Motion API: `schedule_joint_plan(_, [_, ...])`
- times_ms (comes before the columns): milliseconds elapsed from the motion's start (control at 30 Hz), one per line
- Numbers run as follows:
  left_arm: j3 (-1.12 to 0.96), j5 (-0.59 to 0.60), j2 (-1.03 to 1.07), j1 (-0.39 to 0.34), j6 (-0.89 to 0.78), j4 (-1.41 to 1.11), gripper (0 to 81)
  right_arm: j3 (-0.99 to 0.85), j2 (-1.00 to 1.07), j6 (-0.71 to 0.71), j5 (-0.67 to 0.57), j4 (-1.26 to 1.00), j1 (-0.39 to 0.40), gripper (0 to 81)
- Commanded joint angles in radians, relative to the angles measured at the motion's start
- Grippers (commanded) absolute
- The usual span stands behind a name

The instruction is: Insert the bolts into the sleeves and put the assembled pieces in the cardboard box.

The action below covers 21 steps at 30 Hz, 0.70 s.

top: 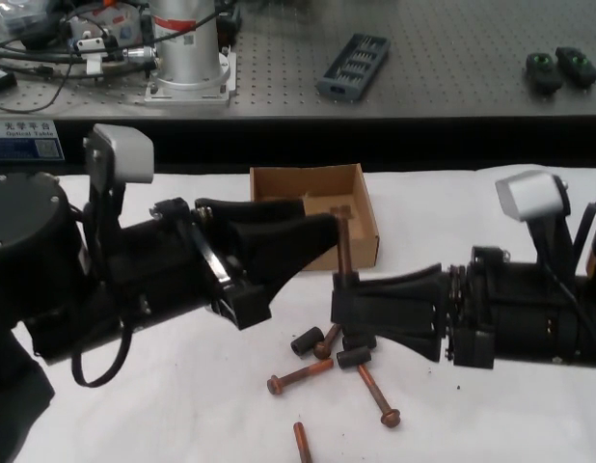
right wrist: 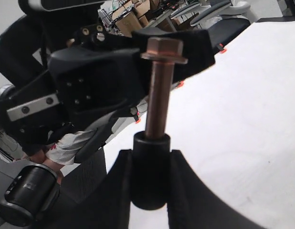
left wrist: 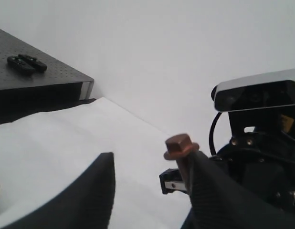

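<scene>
Sleeve clamped in your right hand, bolt partly in; left hand released. Next, push bolt home, then into box.

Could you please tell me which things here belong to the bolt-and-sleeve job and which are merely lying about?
Job: bolt in sleeve, held by right gripper; loose bolts; loose sleeves; cardboard box.
Lying about: slotted tray; two black pieces; metal post.

Nothing reads clearly (the blue nameplate on the rear bench bears print too small).
</scene>
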Motion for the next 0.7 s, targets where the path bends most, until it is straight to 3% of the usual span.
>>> schedule_joint_plan(0, [-0.005,0.039,-0.011,0.001,0.019,0.009,31.4,-0.016,-0.003,-0.011,-0.02,-0.02,-0.004,1.6])
schedule_joint_plan(667, [-0.005,-0.025,-0.011,0.001,0.027,0.053,30.2,-0.029,-0.003,-0.039,-0.045,-0.038,-0.004,1.6])
